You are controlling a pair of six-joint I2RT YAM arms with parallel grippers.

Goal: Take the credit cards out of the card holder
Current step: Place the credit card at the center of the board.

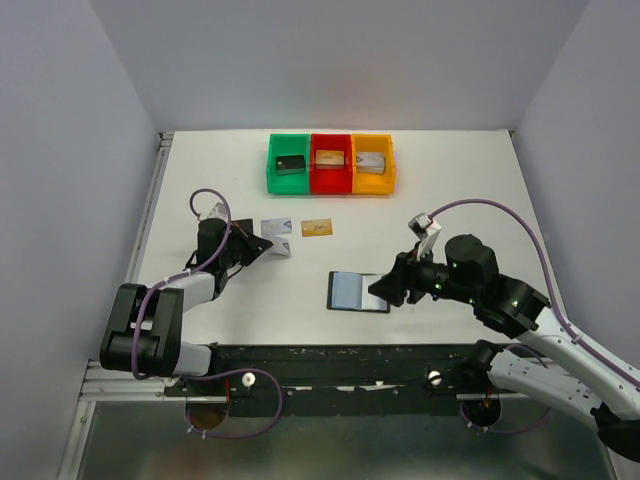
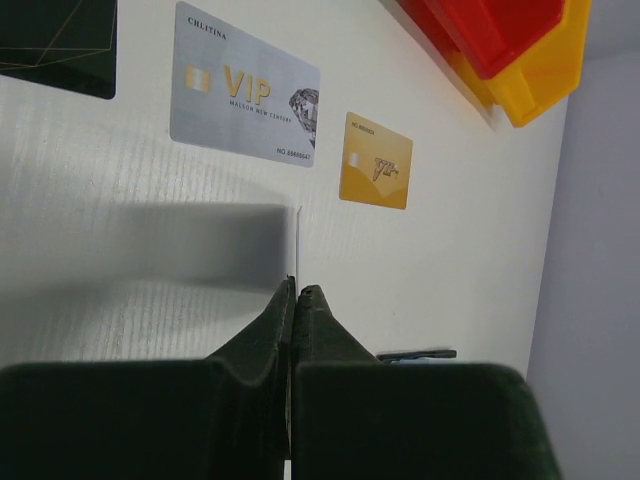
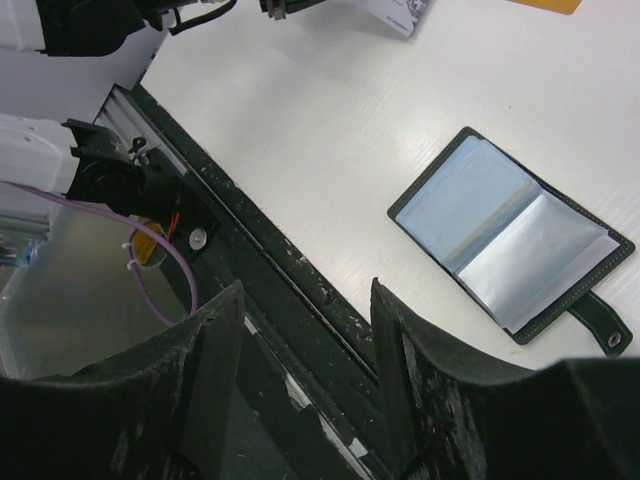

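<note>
The card holder (image 1: 358,292) lies open on the table, its blue-grey inner faces up; it also shows in the right wrist view (image 3: 510,245). My right gripper (image 1: 385,290) is open and empty just right of it, its fingers (image 3: 215,330) over the holder's right side. My left gripper (image 1: 270,247) is shut on a thin card (image 2: 299,240) seen edge-on, its colour unclear. A silver-grey VIP card (image 2: 245,95), a tan-gold card (image 2: 376,161) and a black card (image 2: 55,45) lie flat on the table beyond it.
Green (image 1: 289,163), red (image 1: 331,163) and yellow (image 1: 372,163) bins stand in a row at the back, each with a block inside. A dark rail (image 3: 290,300) runs along the table's front edge. Grey walls close in the sides.
</note>
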